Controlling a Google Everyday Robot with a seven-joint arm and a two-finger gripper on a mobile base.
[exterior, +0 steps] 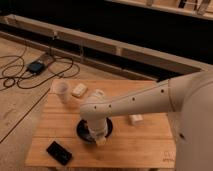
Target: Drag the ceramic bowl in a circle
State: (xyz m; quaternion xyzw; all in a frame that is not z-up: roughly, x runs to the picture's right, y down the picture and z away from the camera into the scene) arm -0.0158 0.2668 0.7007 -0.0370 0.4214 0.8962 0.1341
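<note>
Camera view: a wooden table (150, 145) fills the lower half of the frame, seen from above and behind the robot. A thick white arm (145, 102) reaches in from the right edge toward the lower centre. At its end the gripper (99, 136) points down into the ceramic bowl (83, 131), a shallow glossy black dish at lower centre, mostly hidden under the wrist. The fingers are pressed together, apparently gripping the bowl's rim; the exact contact is hidden.

A pale translucent cup (62, 91) stands upright at upper left of the tabletop, apart from the bowl. A flat black slab (59, 152) lies at lower left, near the bowl. A small pale block (79, 90) sits just right of the cup, and another pale block (135, 119) lies right of the bowl.

Risks, as a judgement: the closed fingers hold only the rim, so they could slide over the glossy surface and lose the bowl. Pressing down on the rim could tip it. A wide circle could knock the slab toward the table edge, or bump the right-hand block.
</note>
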